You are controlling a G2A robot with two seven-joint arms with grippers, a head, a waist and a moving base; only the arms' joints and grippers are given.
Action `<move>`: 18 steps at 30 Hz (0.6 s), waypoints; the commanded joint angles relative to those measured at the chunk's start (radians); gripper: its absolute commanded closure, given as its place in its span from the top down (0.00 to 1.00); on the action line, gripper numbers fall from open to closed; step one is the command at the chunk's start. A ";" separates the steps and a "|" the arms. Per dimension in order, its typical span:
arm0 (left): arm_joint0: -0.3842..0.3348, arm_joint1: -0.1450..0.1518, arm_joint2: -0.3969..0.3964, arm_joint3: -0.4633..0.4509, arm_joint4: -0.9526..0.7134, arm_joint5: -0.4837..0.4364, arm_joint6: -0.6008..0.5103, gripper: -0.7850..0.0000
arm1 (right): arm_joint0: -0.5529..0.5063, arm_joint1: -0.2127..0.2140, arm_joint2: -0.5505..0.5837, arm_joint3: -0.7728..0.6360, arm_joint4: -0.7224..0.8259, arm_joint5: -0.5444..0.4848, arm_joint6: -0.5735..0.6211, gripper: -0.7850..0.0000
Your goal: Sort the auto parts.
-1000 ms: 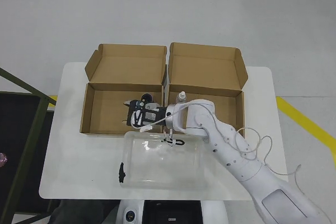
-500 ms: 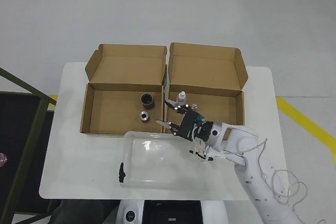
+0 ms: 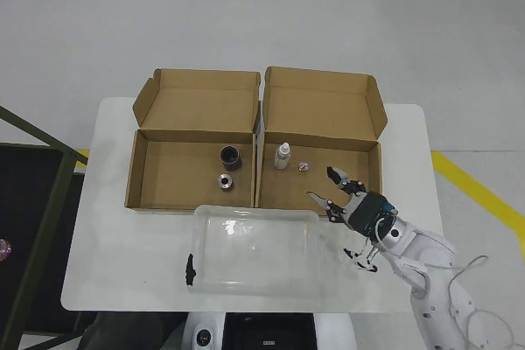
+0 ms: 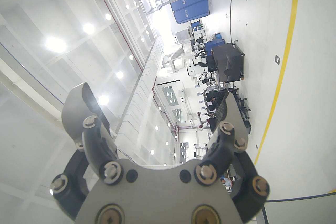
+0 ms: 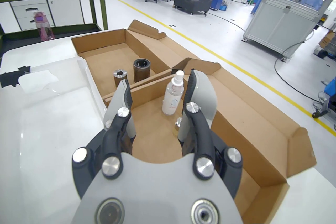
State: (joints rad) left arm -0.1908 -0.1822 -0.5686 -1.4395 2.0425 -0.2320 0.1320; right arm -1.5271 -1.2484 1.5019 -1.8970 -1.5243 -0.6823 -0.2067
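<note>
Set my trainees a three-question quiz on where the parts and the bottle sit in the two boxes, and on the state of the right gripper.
1. Count: how many parts stand in the cardboard box that holds the dark cylinder, counting it?
2. True or false: the spray bottle stands upright in the other cardboard box.
3. Choose: the right gripper is (A) shut on the bottle, (B) open and empty, (C) shut on a metal part.
Key: 1. two; 2. true; 3. B.
</note>
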 commanded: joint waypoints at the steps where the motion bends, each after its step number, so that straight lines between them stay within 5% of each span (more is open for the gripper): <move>1: 0.000 0.000 0.000 0.000 0.000 0.000 0.000 1.00 | -0.017 0.004 0.028 0.005 -0.003 0.013 -0.023 0.49; 9: 0.000 0.000 0.000 0.000 0.000 0.000 0.000 1.00 | -0.080 0.020 0.123 0.024 -0.021 0.031 -0.107 0.56; 11: 0.000 0.000 0.000 0.000 0.000 0.000 0.000 1.00 | -0.092 0.024 0.143 0.032 -0.029 0.034 -0.121 0.72; 18: 0.000 0.000 0.000 0.000 0.000 0.000 0.000 1.00 | -0.116 0.032 0.182 0.054 -0.020 0.060 -0.146 0.99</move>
State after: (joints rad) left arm -0.1908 -0.1823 -0.5686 -1.4395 2.0425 -0.2320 0.1320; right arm -1.6426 -1.2176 1.6824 -1.8445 -1.5447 -0.6248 -0.3494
